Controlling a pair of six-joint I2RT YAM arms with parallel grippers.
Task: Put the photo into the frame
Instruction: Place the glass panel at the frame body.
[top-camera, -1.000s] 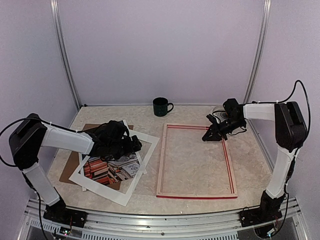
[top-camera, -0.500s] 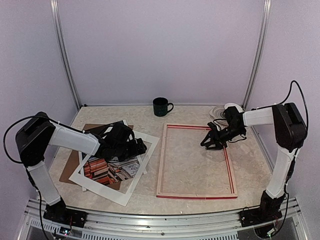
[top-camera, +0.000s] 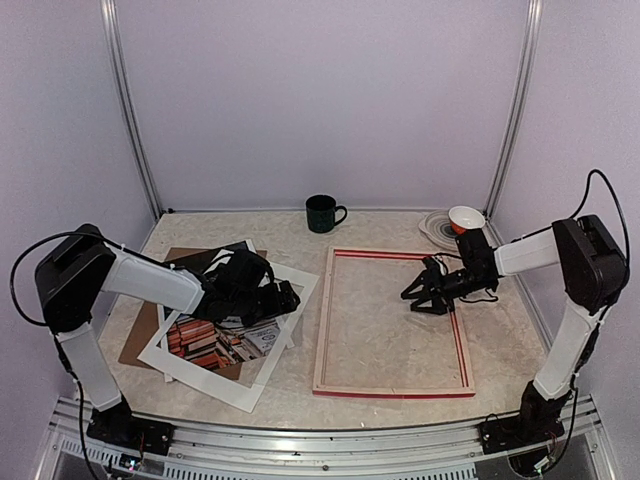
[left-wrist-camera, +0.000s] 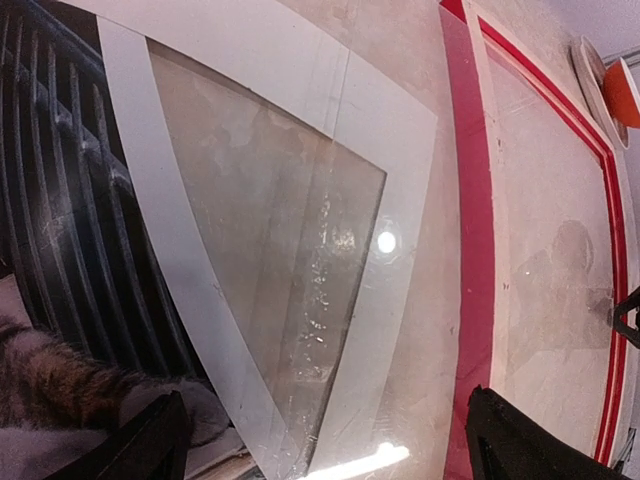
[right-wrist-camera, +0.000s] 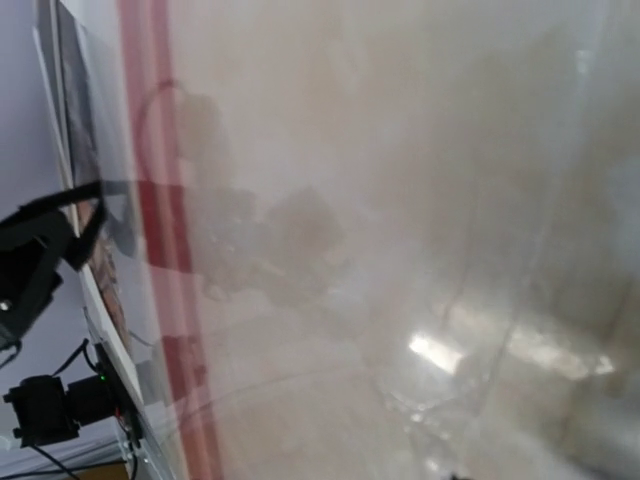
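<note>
The frame (top-camera: 392, 393) lies flat in the middle of the counter (top-camera: 500, 330), pale wood on its rails and red along its edges, with bare counter showing through its opening. The photo (top-camera: 215, 340) is to the left of it, not in it. It lies under a white mat (top-camera: 200, 372), its stacked books showing through the mat's opening, and both rest skewed on a brown backing board (top-camera: 140, 335). The mat's right corner comes close to the frame's left rail.

The left gripper (top-camera: 283, 297) hangs low over the mat's upper right side, jaws spread wide and holding nothing. The right gripper (top-camera: 415, 300) sits low inside the frame near its right rail. Its jaws look partly spread and empty, though its own camera is too blurred to confirm this.

A dark green mug (top-camera: 322, 213) stands at the back of the counter. A plate (top-camera: 438, 225) carrying an orange-and-white bowl (top-camera: 465, 217) sits at the back right.
</note>
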